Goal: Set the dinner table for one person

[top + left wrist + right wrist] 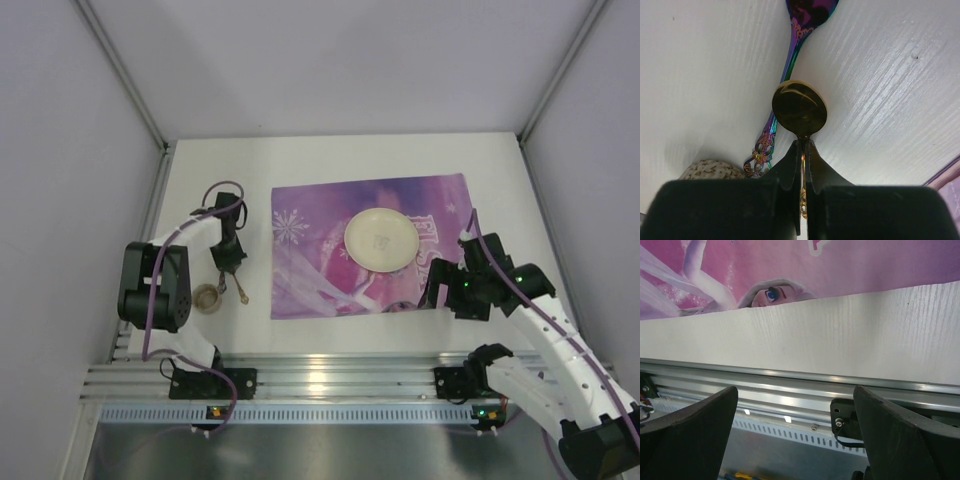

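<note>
The table [400, 160] fills the middle of the top view. At its centre lies the mat [310, 265] with the plate [381, 240] on it, so that part looks done. At centre left, the left gripper [802, 146] pinches a gold spoon [799, 109] above a rainbow utensil [790, 60] beside a cup [710, 169]; these seem still unplaced. At lower right, the right gripper [795, 400] gapes wide and empty.

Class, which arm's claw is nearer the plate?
Right. The right claw is by the placemat's near right corner, close to the plate; the left claw is left of the placemat, holding a spoon.
</note>
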You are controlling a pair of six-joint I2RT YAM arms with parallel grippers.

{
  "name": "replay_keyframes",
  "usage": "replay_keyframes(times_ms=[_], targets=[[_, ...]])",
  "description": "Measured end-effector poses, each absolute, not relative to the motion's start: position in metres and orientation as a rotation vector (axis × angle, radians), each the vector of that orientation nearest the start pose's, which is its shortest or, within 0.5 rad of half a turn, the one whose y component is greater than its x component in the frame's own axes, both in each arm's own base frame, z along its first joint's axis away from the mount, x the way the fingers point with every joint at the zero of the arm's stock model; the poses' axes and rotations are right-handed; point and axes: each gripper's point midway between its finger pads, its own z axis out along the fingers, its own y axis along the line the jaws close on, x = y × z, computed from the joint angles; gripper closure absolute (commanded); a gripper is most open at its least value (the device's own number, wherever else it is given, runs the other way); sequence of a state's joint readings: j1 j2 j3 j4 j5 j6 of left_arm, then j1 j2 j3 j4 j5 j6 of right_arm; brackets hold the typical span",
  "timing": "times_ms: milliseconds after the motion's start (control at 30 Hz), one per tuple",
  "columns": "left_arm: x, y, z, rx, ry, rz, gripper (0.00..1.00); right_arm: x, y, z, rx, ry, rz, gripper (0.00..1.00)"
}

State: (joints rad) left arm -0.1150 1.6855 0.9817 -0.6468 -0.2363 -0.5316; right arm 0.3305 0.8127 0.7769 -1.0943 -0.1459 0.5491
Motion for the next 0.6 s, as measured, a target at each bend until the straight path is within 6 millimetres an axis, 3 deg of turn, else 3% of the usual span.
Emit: replay_keyframes(times_ms=[200,333,433,500,600], targets=[[0.305,-0.020,0.019,-0.610,2.787,0.162,1.00,0.135,0.102,0.127,0.242,2.723,0.510,0.00],[0.327,-0.049,0.040,-0.555,2.774,0.033,1.00,0.139,0.121,0.143,0.196,2.650,0.674,0.00],[0.356,-0.098,0.081,-0.442,2.696,-0.088,1.00,0.146,0.142,0.163,0.158,2.563,0.853,0.00],[0.369,-0.140,0.111,-0.363,2.633,-0.193,1.00,0.153,0.157,0.179,0.134,2.492,0.975,0.00],[0.371,-0.207,0.154,-0.262,2.560,-0.361,1.00,0.162,0.172,0.198,0.097,2.404,1.095,0.00]])
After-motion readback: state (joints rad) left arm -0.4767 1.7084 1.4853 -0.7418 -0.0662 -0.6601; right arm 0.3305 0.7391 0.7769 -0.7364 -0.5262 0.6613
